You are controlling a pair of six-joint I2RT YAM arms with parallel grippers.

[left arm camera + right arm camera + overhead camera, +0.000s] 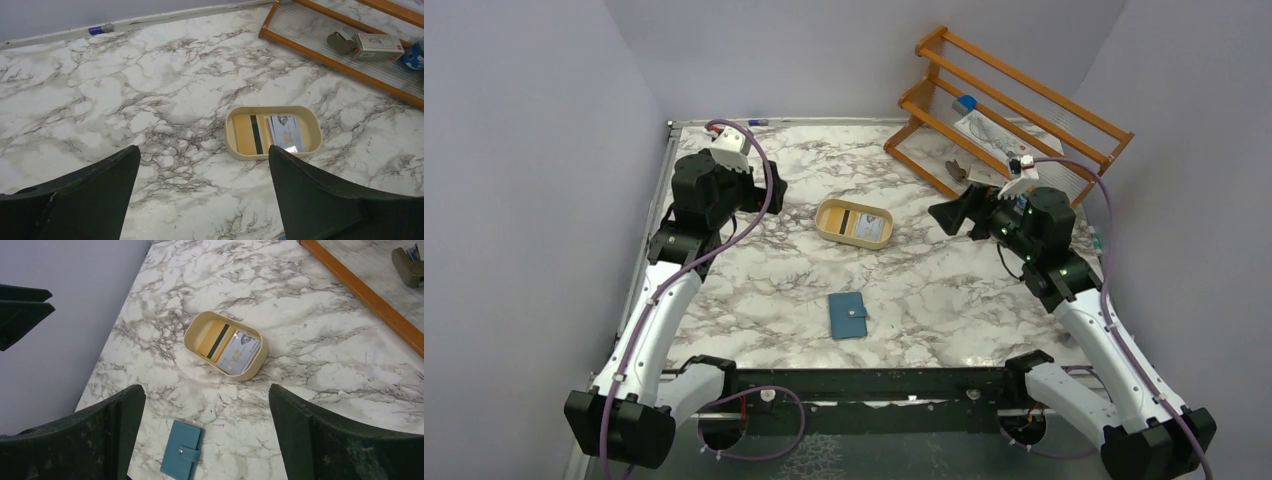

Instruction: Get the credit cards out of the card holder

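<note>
Both my grippers hang wide open and empty: the left gripper point(205, 148) left of the tan dish point(820, 218), the right gripper point(207, 387) right of it. The card holder point(844, 316) lies shut and flat on the dish's near side, apart from it. Two credit cards point(235, 352) lie in the dish (more may be inside the holder, I cannot tell). I judge the holder light, thin and liable to skid. I'd pinch a long edge, then lift the snap tab point(183, 452).

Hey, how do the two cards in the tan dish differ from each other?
The yellow card is orange-yellow with a dark stripe; the pale card is greyish-white with printing. The yellow card lies nearer the left arm, the pale card nearer the right arm. Both lie flat in the dish, side by side, alike in size.
</note>
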